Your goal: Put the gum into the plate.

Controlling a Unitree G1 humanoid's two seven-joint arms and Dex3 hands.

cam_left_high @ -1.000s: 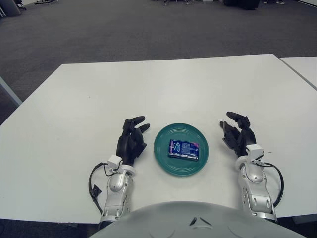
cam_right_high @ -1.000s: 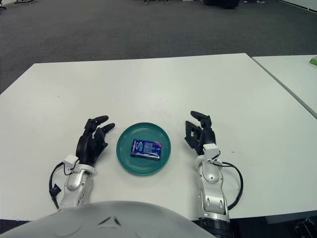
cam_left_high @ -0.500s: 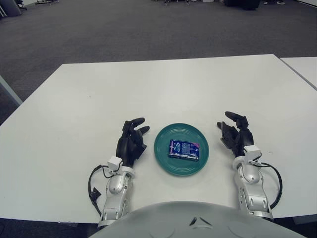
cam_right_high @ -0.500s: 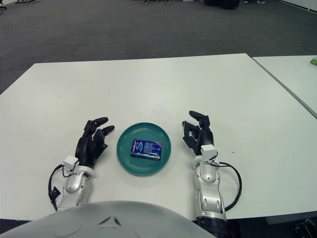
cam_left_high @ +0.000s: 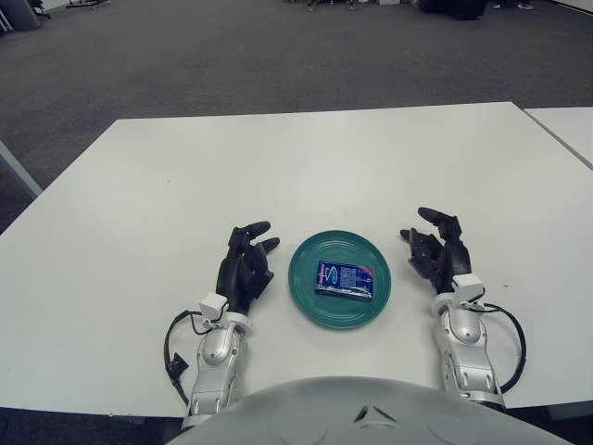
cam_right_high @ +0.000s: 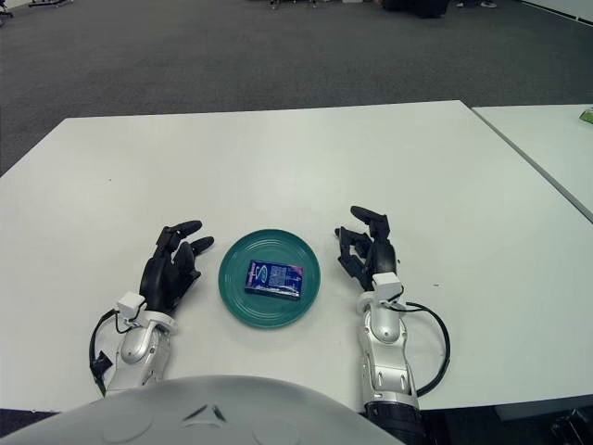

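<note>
Two hands: both low at the near edge of the table (cam_left_high: 306, 158), one each side of the plate, neither touching it
Gum (cam_left_high: 344, 279): blue pack lying flat inside the plate, about centred, nothing gripping it
Plate (cam_left_high: 309, 293): teal, round, near front middle of the white table
Left hand (cam_left_high: 244, 271): just left of the plate, fingers loosely extended, holding nothing
Right hand (cam_left_high: 438, 256): just right of the plate, fingers relaxed and spread, empty
Floor (cam_left_high: 232, 56): grey carpet beyond the table
</note>
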